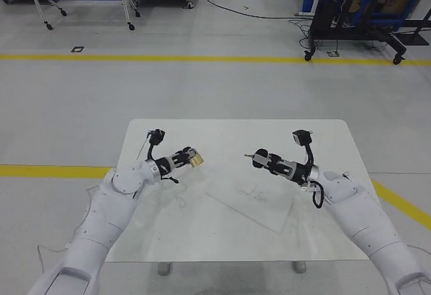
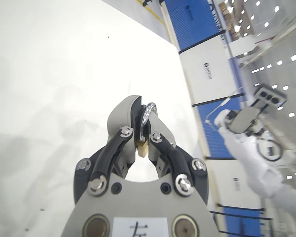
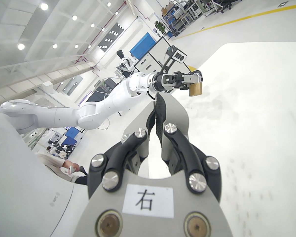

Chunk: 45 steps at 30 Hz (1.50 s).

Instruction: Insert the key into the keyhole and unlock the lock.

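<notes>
Item 1, padlock (image 1: 196, 159): we record a brass body with a silver shackle, held clear of the white table (image 1: 319, 140) over its left half. In the left wrist view the shackle sits between the pads and the brass body (image 2: 142, 149) shows lower in the gap. In the right wrist view the body (image 3: 196, 88) hangs just under the fingertips.

Item 2, left gripper (image 1: 188, 159) (image 2: 145, 119) (image 3: 188, 79): we note its fingers clamped on the padlock's shackle, the tip facing the other arm.

Item 3, right gripper (image 1: 257, 158) (image 3: 157, 107): we list it over the table's right half with its pads pressed together.

Item 4, key (image 1: 247, 155): a slim tip juts from the right gripper toward the padlock (too small for us to make out its teeth). Key and padlock stand apart, with open table between them.

Item 5, clear sheet (image 1: 267, 210): it lies flat on the table, nearer the robot than both grippers.
</notes>
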Motion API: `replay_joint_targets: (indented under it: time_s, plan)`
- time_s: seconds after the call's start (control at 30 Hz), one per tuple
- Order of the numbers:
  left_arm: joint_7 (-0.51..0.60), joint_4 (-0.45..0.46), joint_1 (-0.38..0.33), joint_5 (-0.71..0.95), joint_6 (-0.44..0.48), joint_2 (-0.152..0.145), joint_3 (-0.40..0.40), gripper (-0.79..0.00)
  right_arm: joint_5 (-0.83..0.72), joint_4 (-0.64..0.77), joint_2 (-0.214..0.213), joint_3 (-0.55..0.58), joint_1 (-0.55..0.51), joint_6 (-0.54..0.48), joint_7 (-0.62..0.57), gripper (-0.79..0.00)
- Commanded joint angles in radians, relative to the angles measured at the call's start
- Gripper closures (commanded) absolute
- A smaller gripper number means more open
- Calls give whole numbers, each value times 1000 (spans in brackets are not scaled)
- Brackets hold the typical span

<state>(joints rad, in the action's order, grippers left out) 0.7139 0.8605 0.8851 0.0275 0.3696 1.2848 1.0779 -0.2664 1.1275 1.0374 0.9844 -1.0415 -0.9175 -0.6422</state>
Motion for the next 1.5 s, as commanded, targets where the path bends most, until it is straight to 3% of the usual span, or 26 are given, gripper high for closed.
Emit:
replay_joint_targets:
  time_s: [0.0,0.27,0.37,0.47,0.57,0.8,0.87,1.3,1.47]
  plan:
    - [50,-46,-25,95,4,11,-7,0,-28,-4,9,-12,11,-8,19,0]
    - [50,-46,-25,95,4,11,-7,0,-28,-4,9,-12,11,-8,19,0]
    - [104,-44,-4,263,-92,19,15,0,-28,-4,9,-12,11,-8,19,0]
    - [220,-108,-19,455,-265,35,24,0,-29,14,15,-15,3,22,57,0]
    - [271,-186,-57,545,-368,54,11,0,-27,6,33,-34,2,46,140,0]
    - [254,-318,-134,626,-488,108,-48,0,-2,-56,78,-83,32,107,281,0]
    - [266,-339,-147,655,-509,121,-55,0,-8,-57,79,-84,34,111,281,0]
    - [266,-339,-147,655,-509,121,-55,0,-8,-57,79,-84,34,111,281,0]
    - [144,-223,-83,677,-469,138,-66,0,-60,-11,81,-83,5,144,260,0]
